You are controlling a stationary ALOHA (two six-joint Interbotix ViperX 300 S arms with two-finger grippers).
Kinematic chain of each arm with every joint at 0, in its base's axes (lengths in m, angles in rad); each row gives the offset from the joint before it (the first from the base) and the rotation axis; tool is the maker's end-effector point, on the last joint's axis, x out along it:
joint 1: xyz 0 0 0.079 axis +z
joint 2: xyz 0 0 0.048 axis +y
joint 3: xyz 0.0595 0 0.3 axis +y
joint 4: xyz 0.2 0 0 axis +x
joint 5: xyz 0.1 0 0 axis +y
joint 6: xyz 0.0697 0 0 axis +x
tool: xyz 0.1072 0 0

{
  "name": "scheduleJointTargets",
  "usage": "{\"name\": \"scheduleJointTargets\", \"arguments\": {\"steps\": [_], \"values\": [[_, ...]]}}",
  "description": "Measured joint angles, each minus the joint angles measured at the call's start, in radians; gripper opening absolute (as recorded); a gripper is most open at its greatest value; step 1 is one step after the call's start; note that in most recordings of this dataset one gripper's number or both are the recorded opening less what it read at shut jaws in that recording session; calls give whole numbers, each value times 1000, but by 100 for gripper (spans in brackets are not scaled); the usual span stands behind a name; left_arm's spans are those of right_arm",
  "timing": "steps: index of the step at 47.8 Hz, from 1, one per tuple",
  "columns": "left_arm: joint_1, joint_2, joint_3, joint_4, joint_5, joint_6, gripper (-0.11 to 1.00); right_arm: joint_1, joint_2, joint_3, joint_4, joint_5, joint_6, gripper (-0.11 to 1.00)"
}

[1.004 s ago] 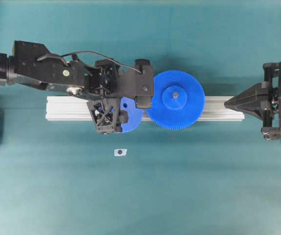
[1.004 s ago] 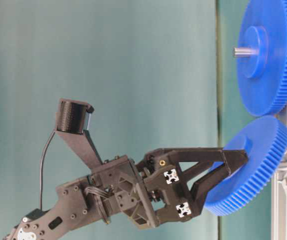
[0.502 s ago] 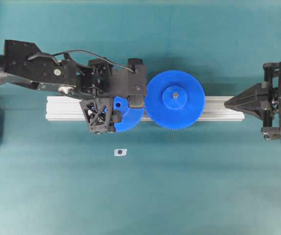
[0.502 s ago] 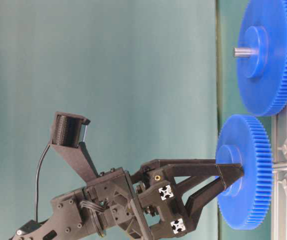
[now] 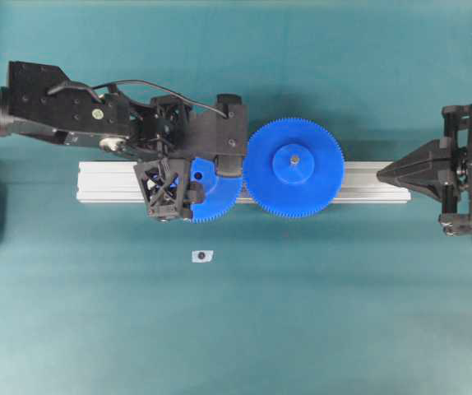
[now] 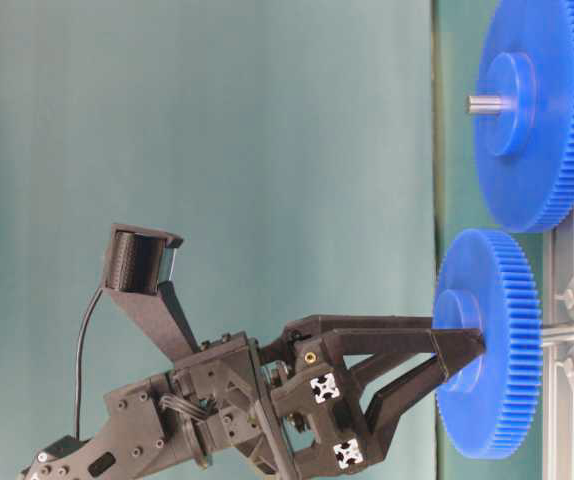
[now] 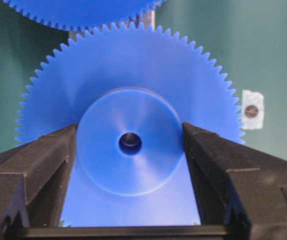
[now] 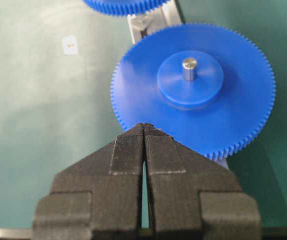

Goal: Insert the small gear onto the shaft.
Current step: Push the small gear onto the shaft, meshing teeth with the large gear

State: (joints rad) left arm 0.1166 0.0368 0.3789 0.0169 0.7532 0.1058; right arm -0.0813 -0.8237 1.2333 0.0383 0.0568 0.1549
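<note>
A: Two gears on the aluminium rail (image 5: pixel 367 183), which lies along the desk (image 5: pixel 302 313). Big gear (image 5: pixel 294 168) already sits on its pin, teeth just beside the small one's.

B: And the small gear (image 6: pixel 489 343)?

A: Clamped by its hub in the left claw (image 7: pixel 129 145), one pad each side, bore visible dead centre in the wrist view. From table level its face looks parallel to the rail, not tilted.

B: Shaft (image 6: pixel 561 333)?

A: Silver stub standing off the rail, directly behind the gear. From table level it lines up with the hub. A short length of bare shaft shows between gear back and rail, so I'd judge it not fully seated. Can't tell whether the tip is in the bore yet; the gear hides it.

B: So the move is?

A: Straight push along the shaft's axis, toward the rail, away from the claw. Bore axis and shaft axis look collinear, so no tilt correction needed. Watch for the teeth meshing with the big gear.

B: Right claw (image 8: pixel 143 135)?

A: Pads pressed together, empty, parked at the rail's far end, well apart. Left arm is the one on the job.
</note>
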Motion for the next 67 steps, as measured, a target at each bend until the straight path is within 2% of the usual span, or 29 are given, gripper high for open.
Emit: {"name": "scheduleJointTargets", "arguments": {"steps": [24,67], "values": [[3,14,17,0,0,5,69,-2,-11,0,0,0,2,0],[3,69,-52,0,109,6,69,-2,-11,0,0,0,2,0]]}}
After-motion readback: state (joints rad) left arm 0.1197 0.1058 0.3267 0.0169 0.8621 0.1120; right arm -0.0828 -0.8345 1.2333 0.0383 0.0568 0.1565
